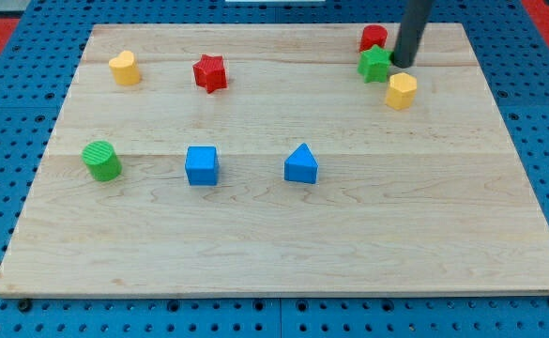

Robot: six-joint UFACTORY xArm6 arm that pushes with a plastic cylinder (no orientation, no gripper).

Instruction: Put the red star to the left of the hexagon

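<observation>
The red star [210, 72] lies near the view's top, left of centre. The yellow hexagon [401, 91] lies at the upper right. My tip [403, 64] stands just above the hexagon, right beside the green star [374, 64] on its right side. A red block [373, 38] sits just above the green star. The red star is far to the left of my tip, with bare board between them.
A yellow heart-shaped block [124, 68] lies at the upper left. A green cylinder [100, 161], a blue cube [201, 165] and a blue triangle [301, 164] stand in a row across the middle. The wooden board [283, 244] rests on a blue pegboard.
</observation>
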